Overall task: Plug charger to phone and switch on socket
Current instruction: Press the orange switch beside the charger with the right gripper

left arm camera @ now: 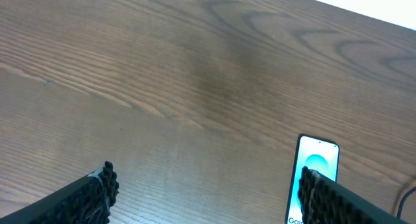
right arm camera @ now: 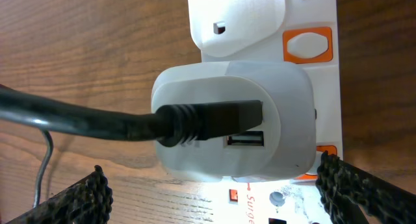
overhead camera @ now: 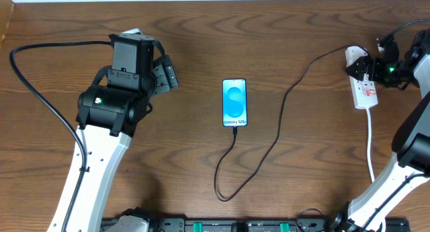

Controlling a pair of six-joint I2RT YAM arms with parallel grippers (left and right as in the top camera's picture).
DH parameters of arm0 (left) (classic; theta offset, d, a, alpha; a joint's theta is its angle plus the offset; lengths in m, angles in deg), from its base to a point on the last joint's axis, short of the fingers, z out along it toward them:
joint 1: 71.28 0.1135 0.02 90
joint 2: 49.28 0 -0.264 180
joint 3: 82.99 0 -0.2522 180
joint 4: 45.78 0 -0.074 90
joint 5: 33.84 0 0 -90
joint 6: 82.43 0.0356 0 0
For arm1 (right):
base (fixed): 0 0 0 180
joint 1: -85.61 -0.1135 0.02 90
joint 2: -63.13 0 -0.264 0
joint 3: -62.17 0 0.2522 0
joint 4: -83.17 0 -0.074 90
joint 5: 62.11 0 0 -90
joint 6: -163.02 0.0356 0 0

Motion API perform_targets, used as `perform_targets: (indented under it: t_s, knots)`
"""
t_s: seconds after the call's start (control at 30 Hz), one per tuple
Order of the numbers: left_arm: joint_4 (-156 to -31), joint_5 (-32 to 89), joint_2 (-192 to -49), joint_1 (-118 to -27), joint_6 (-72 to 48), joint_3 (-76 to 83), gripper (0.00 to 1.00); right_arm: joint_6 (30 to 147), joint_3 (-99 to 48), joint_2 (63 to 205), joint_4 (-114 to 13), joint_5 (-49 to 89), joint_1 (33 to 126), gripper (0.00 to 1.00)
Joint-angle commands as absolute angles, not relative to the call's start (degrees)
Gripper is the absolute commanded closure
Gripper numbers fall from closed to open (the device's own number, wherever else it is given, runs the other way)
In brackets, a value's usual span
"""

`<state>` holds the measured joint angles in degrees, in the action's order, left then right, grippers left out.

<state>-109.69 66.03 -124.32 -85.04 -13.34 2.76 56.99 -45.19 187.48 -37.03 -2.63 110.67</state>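
Note:
The phone (overhead camera: 234, 103) lies in the middle of the table, its cyan screen lit, and also shows in the left wrist view (left arm camera: 317, 165). The black charger cable (overhead camera: 269, 151) runs from the phone's near end in a loop to the white power strip (overhead camera: 366, 92) at the far right. In the right wrist view the cable's black plug (right arm camera: 208, 120) sits in a white adapter (right arm camera: 227, 126) on the strip (right arm camera: 312, 198), beside an orange switch (right arm camera: 308, 44). My right gripper (right arm camera: 214, 191) is open over the strip. My left gripper (left arm camera: 208, 191) is open and empty, left of the phone.
The strip's white cord (overhead camera: 369, 141) runs toward the near edge at the right. An empty socket sits in the strip behind the adapter. A black cable (overhead camera: 40, 91) trails from the left arm over the table's left side.

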Motion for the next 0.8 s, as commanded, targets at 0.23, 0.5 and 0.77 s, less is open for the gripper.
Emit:
perform_targets:
  t_s: [0.23, 0.5, 0.77]
  knots:
    - [-109.9, 67.4, -124.2, -85.1, -12.6, 2.4, 0.1, 58.2, -43.7, 190.6, -36.5, -13.1, 109.5, 0.01]
    - [-109.9, 67.4, -124.2, -85.1, -12.6, 2.4, 0.1, 58.2, -43.7, 190.6, -36.2, -14.5, 109.1, 0.01]
    - [-109.9, 67.4, -124.2, -85.1, -12.6, 2.4, 0.1, 61.3, -44.3, 190.2, -35.7, -9.5, 108.7, 0.01]
